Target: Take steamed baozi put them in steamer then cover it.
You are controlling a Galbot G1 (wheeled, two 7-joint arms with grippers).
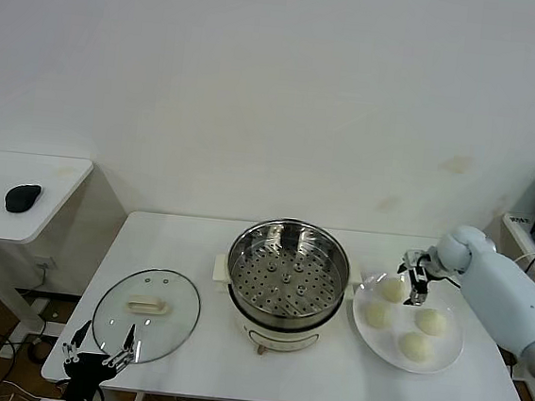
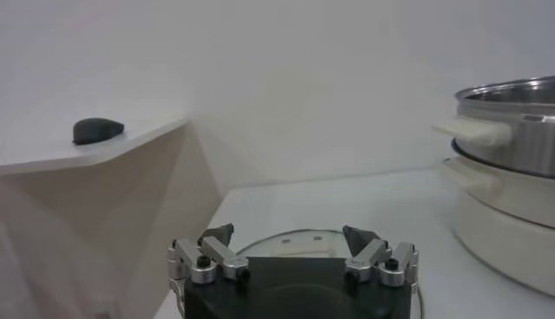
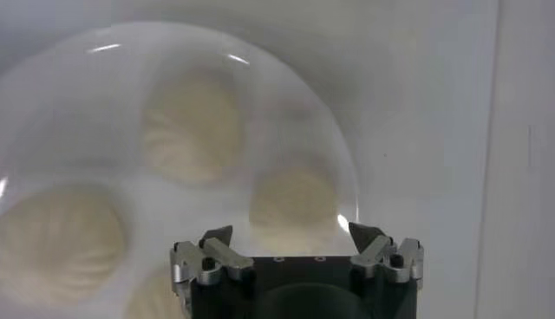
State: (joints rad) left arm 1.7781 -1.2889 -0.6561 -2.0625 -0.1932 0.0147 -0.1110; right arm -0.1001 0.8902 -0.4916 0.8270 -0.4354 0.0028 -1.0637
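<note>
We see the right gripper (image 1: 418, 281) with jaws wide, holding nothing, poised over the bun at 11 o'clock on the white plate (image 1: 446, 360), where all four steamed baozi (image 1: 416, 346) sit. The plate lies at 3 o'clock of the steamer (image 1: 286, 280), which stands open at table centre. The cover (image 1: 147, 314) lies flat at the steamer's 9 o'clock. The left gripper (image 1: 98, 349) waits at the table's near edge by the cover, jaws wide, empty.

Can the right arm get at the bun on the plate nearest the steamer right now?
Probably yes: the right gripper hangs open a short way from that baozi, and nothing covers the plate.
</note>
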